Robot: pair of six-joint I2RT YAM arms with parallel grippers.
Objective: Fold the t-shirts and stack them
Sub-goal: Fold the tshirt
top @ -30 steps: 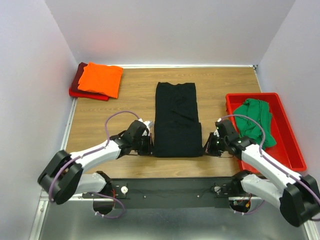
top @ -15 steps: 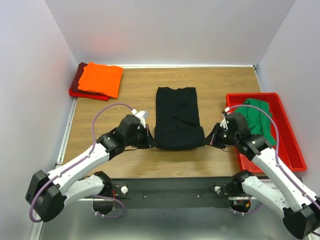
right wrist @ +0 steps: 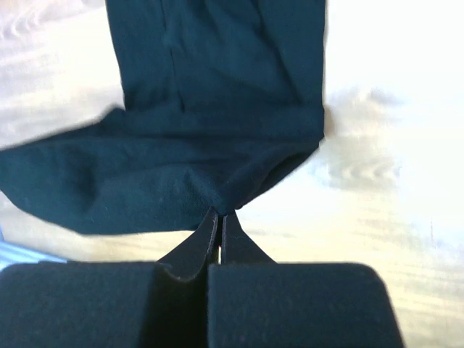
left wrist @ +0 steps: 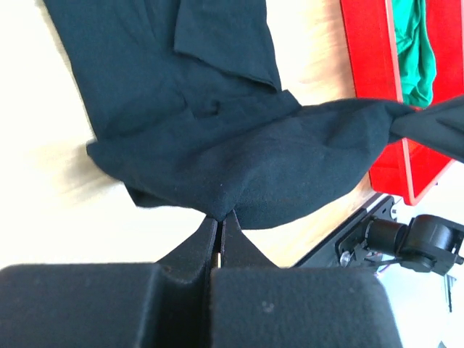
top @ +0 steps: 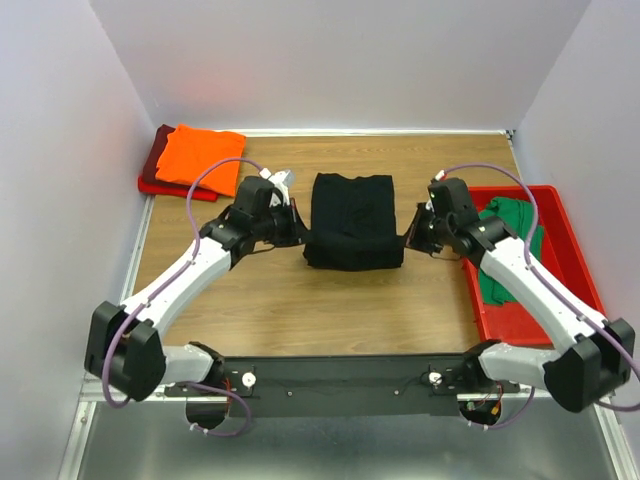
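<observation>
Broadly, the pale wooden desk (top: 300,310) fills the middle of the top view, and the black cloth t-shirt (top: 350,205) lies at its centre, running up the frame, with its lower hem lifted and doubled over the body. The shirt looks light and limp. In the wrist views it sags in a slack belly between the two pinched corners, so it should drape rather than hold a crease, and it may slip or bunch if the corners are carried unevenly. The hem corners seem the right places to hold it, with the span kept taut. At the right edge sits the red rectangular plastic bin (top: 575,255) with the crumpled green cloth t-shirt (top: 522,222) in it. At the upper left, the folded bright orange cloth t-shirt (top: 200,160) rests on the folded dark red cloth t-shirt (top: 157,160). The left end effector (top: 298,235) is clamped on the black shirt's left hem corner, fingers pressed together with cloth between them. The right end effector (top: 408,240) is clamped the same way on the right corner. A second ago the shirt lay flat at full length with both end effectors low at its bottom corners. Half a second ago the hem was just off the desk. Now both arms reach further up the frame and the shirt's visible length is much shorter, so I judge the halving fold to be well under way but not yet laid down.
</observation>
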